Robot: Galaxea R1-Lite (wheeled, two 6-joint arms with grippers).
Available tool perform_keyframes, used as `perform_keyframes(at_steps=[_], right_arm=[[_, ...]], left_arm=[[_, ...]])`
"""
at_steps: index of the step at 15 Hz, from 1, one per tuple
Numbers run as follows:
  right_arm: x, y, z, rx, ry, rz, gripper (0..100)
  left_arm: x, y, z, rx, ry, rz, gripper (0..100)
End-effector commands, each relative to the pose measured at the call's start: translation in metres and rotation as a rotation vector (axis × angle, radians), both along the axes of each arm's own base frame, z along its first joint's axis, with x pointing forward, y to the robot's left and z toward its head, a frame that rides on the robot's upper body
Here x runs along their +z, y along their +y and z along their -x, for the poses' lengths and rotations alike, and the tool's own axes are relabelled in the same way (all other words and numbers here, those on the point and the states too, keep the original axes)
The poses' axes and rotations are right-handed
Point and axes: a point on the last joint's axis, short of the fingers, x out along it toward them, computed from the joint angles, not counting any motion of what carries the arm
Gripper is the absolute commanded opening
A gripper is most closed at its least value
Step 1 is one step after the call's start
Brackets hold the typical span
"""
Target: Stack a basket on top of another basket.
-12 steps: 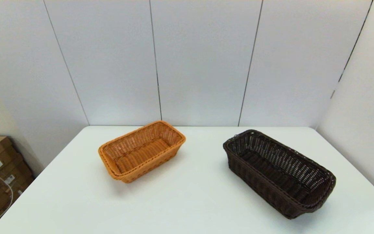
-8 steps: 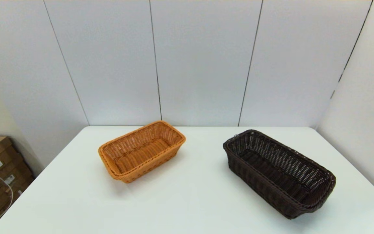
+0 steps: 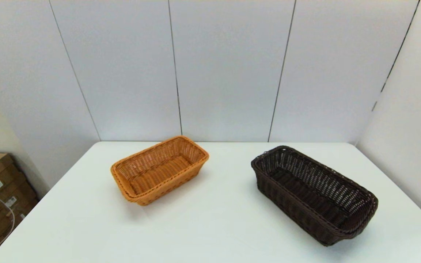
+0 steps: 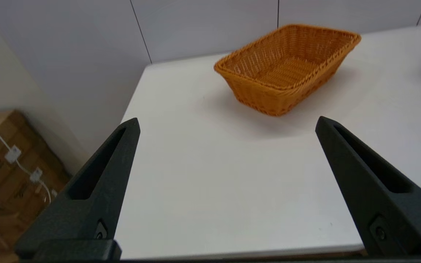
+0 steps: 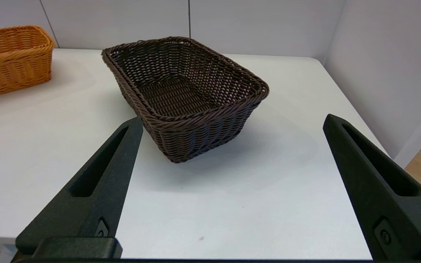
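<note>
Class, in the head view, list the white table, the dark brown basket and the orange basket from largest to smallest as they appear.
1. White table, by far the largest.
2. Dark brown basket.
3. Orange basket.
The dark basket sits nearer the camera, so its lead over the orange one may be partly down to nearness.

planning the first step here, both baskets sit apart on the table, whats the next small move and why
Probably bring the left claw forward toward the orange basket. It is open, empty, and short of the table edge, facing that basket. The dark brown basket sits apart to its right, empty. The right claw is open too, holding nothing.
</note>
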Motion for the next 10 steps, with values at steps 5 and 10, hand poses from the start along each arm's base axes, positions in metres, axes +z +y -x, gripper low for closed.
perform_keyframes(at_steps=[5, 10], right_arm=[[0.000, 0.000, 0.000, 0.000, 0.001, 0.000, 100], [0.000, 0.000, 0.000, 0.000, 0.001, 0.000, 100]], left_arm=[[0.109, 0.000, -0.159, 0.122, 0.467, 0.316, 100], [0.083, -0.028, -0.271, 0.363, 0.658, 0.487, 100]])
